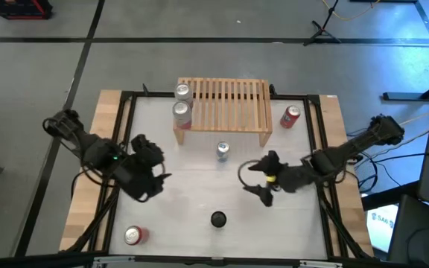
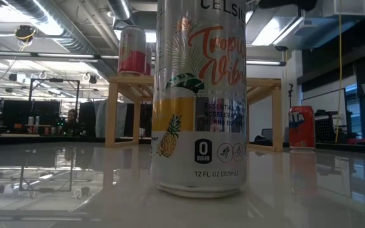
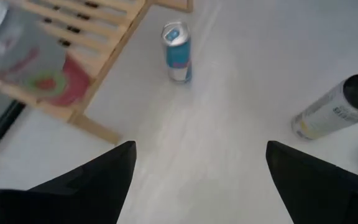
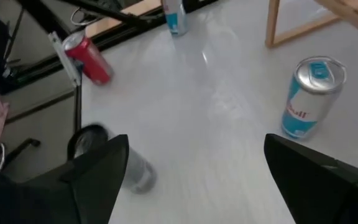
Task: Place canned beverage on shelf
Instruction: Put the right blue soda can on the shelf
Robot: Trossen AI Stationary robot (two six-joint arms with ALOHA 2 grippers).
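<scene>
The blue can stands upright on the white desk, just in front of the shelf. Its long side points straight up. The right gripper hangs over the desk a little in front of this can and to its right. Its fingers are spread wide and hold nothing. In the right wrist view the blue can sits ahead, between the spread fingers and off to one side. The right arm is the nearer one, so it looks like the arm for this can.

The left gripper waits over the left part of the desk, farther from the blue can. Its fingers are also spread and hold nothing. Its wrist view shows the blue can ahead, past the corner of the shelf.

Two cans already stand on the left end of the shelf. A red can stands on the desk just right of the shelf. Another red can stands upright on the white desk at the front left. A tall can with a pineapple on it stands right in front of the low camera and hides much of the shelf there. It is probably the dark-topped can at the front of the desk, but that is hard to tell for sure.
</scene>
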